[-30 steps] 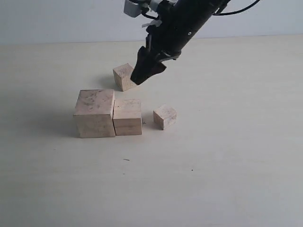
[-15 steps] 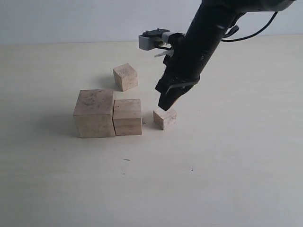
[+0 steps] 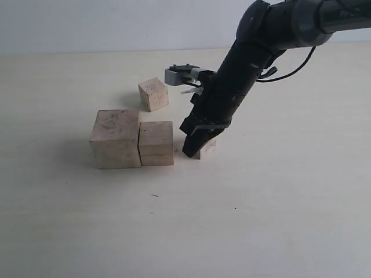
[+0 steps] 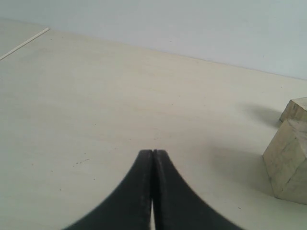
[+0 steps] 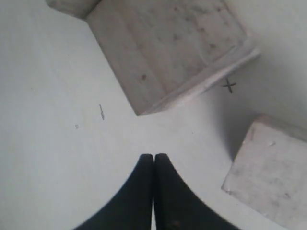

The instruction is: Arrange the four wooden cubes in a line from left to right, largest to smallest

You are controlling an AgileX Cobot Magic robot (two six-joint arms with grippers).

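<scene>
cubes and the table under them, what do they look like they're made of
All four cubes, from the largest cube to the smallest cube, look like raw, unvarnished wood. They are pale beige and matte, with brown specks and faint grain lines on their faces. The table is a smooth, matte, cream surface with fine streaks. It may be laminate or painted board, but the pictures leave that open.

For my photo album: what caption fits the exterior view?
Right gripper, shut, beside the smallest cube; largest cube and second cube stand together; third cube sits behind.
</scene>
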